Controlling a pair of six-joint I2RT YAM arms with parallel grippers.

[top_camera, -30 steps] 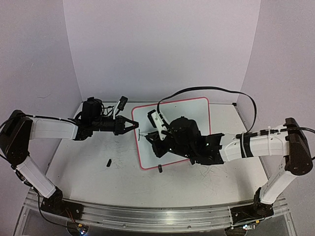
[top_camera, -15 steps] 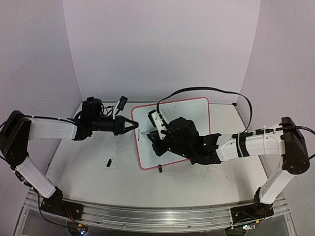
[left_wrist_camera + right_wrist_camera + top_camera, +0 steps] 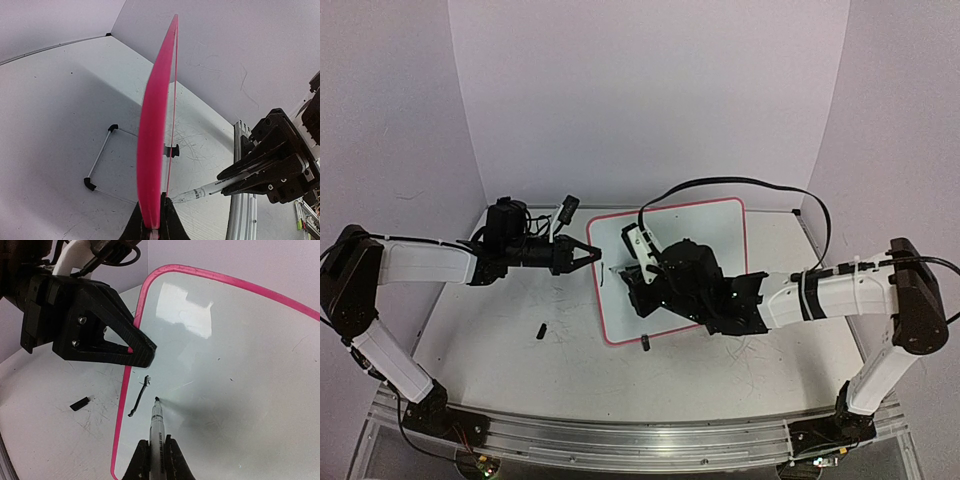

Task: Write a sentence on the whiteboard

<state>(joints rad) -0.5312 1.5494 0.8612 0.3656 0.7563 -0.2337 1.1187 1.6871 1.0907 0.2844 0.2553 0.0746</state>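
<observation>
Tabletop (image 3: 500,350): scratched grey-white surface. I saw nothing printed on it.

Whiteboard (image 3: 710,225): it sat mid-table between the two arms, and my left wrist view showed it edge-on with its near left edge lifted. I judged it light, thin and stiff, with a glossy face that would be slippery and would flex or skid under pen pressure. I judged the pink rim the right place to take it, since that leaves the writing face free.

Left gripper (image 3: 152,220): the jaws were pinched not quite together on the board's pink left border, bracing it.

Right gripper (image 3: 156,447): the jaws were clamped tight round the barrel of the marker, low on its body.

Marker (image 3: 157,422): a slim, hard, smooth pen. Its tip was at the board face near the left edge, and whether it was actually touching I couldn't tell. I judged it would twist easily in a two-finger pinch if pressed hard.

Wire bracket (image 3: 100,160): a thin rod with black end caps, lying on the table beyond the board.

Small black piece (image 3: 540,329): loose on the table left of the board, possibly the pen's cap.

Sentence (image 3: 140,397): only one slanted black stroke with a small hook, just inside the left border.

Readable writing: none, with no word formed and no brand legible on the pen or board.
</observation>
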